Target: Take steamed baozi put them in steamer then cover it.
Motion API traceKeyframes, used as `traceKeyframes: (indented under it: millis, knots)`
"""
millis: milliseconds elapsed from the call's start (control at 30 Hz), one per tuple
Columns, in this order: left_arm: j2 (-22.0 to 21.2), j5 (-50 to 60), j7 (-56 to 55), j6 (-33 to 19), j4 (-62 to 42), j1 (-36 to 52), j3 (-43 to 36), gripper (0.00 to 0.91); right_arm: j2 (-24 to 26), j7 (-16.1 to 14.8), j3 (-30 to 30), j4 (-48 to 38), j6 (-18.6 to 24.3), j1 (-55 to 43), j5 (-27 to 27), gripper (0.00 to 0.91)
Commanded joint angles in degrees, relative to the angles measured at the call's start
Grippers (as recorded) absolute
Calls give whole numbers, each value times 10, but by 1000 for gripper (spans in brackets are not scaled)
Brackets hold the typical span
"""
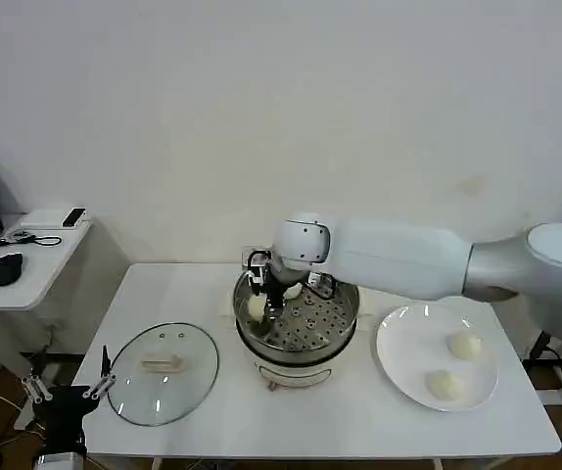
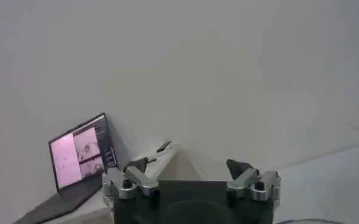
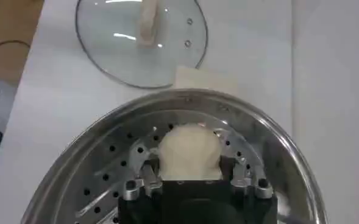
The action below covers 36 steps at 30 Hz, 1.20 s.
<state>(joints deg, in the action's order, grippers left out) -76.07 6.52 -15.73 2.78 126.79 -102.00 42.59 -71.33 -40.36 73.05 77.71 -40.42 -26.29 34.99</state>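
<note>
My right gripper (image 1: 259, 297) reaches across into the left side of the steamer (image 1: 345, 328), opening around a cream-white baozi (image 3: 188, 151) just above the perforated tray (image 3: 106, 182). In the head view that baozi (image 1: 257, 307) is below the fingers. A second baozi (image 1: 292, 291) lies in the steamer beside it. Two more baozi (image 1: 465, 345) (image 1: 444, 384) rest on the white plate (image 1: 408, 338) to the right. The glass cover (image 1: 163, 372) lies flat on the table left of the steamer, handle up. My left gripper (image 1: 66, 387) waits open, raised at the table's front left corner.
The white table (image 1: 163, 294) ends close behind the steamer against a plain wall. A low side table (image 1: 26, 259) at the far left carries a mouse and small devices. A laptop (image 2: 81, 152) stands open there.
</note>
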Motion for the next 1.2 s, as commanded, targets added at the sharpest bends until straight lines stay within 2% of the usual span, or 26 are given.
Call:
traceKeyframes:
  millis: [33, 200, 267, 333, 400, 433, 533, 700, 833, 900, 1067, 1200]
  knots:
    - [-1, 1, 0, -1, -1, -1, -1, 907, -17, 7, 0, -11, -11, 14, 7, 907]
    - [-1, 2, -1, -1, -2, -1, -2, 907, -1, -1, -6, 1, -9, -8, 5, 907]
    - [-1, 2, -1, -1, -1, -2, -3, 907, 14, -12, -5, 10, 0, -26, -13, 907]
    - [-1, 2, -1, -1, 0, -2, -4, 907, 41, -45, -2, 26, 12, -49, -38, 907]
    - [-1, 0, 0, -1, 0, -2, -6, 907, 58, -62, -3, 37, 18, -60, -62, 907]
    - [-1, -1, 0, -1, -1, -1, -9, 907, 82, -80, -6, 47, 26, -70, -92, 907]
    - [-2, 0, 1, -1, -2, -1, -15, 907, 134, -110, -7, 67, 49, -91, -126, 907]
    - [1, 2, 2, 0, -2, 0, -23, 907, 220, -140, -3, 112, 80, -127, -153, 907]
    - [4, 3, 2, 0, -4, 5, -30, 907, 288, -146, 7, 154, 89, -138, -159, 907]
    - [6, 6, 3, 0, -4, 6, -37, 907, 341, -156, 11, 174, 104, -139, -182, 907]
    - [9, 6, 3, 1, -2, 5, -41, 907, 429, -169, 10, 196, 136, -116, -236, 907]
    - [13, 6, 4, 1, -4, 6, -41, 907, 471, -168, 0, 208, 145, -67, -267, 907]
